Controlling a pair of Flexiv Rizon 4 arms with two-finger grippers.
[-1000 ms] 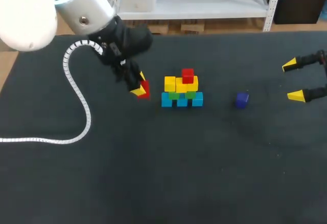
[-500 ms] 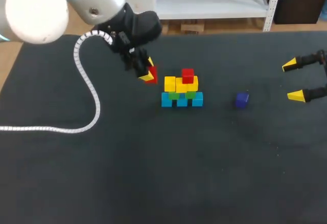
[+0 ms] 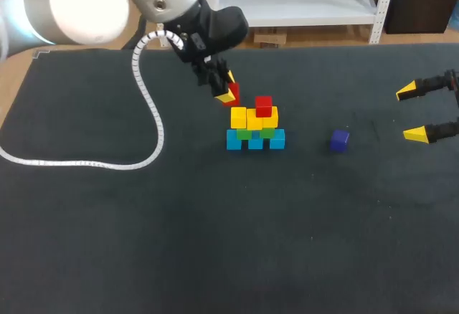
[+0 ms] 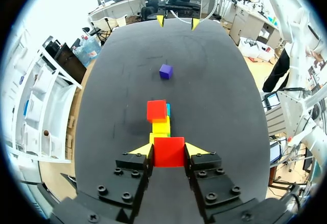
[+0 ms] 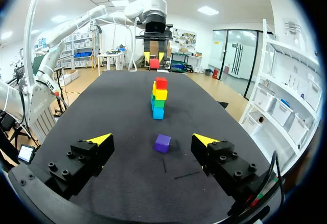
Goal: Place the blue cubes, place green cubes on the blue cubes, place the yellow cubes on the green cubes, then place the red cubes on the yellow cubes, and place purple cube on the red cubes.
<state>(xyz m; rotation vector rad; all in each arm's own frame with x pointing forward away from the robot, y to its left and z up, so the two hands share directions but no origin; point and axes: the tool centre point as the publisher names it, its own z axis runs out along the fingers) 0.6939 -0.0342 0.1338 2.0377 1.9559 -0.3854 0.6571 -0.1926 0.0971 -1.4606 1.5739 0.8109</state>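
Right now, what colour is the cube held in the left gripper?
Red; the cube shows best in the left wrist view.

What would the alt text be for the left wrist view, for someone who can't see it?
The left gripper grips a red cube, with a stack of cubes just ahead, topped by a second red cube. Beyond the stack a purple cube sits alone on the black table, with the right gripper open at the far edge.
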